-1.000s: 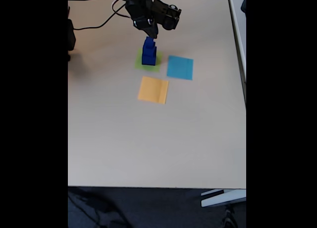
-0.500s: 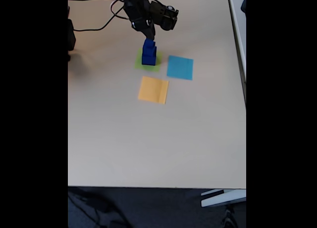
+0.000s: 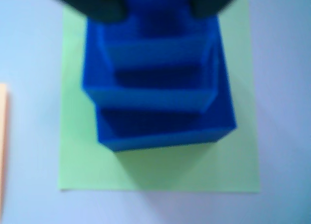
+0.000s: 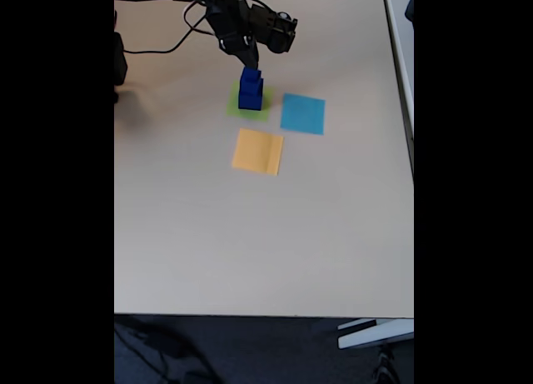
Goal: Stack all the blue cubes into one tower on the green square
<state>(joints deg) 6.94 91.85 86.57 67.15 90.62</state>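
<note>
On the green square [image 4: 248,107] the blue cubes [image 4: 250,89] stood stacked, the pincer [image 4: 250,61] at the top cube; whether its jaws gripped it I could not tell. Making sure the jaws were open, then lifting straight up, slowly, seemed safest for the tower.

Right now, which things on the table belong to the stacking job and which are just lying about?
Belong to the job:
- blue cubes, stacked as a tower
- green square under the tower
- hand at the top cube, whether gripping it or not

Just lying about:
- cyan-blue square
- orange-yellow square
- black cable
</note>
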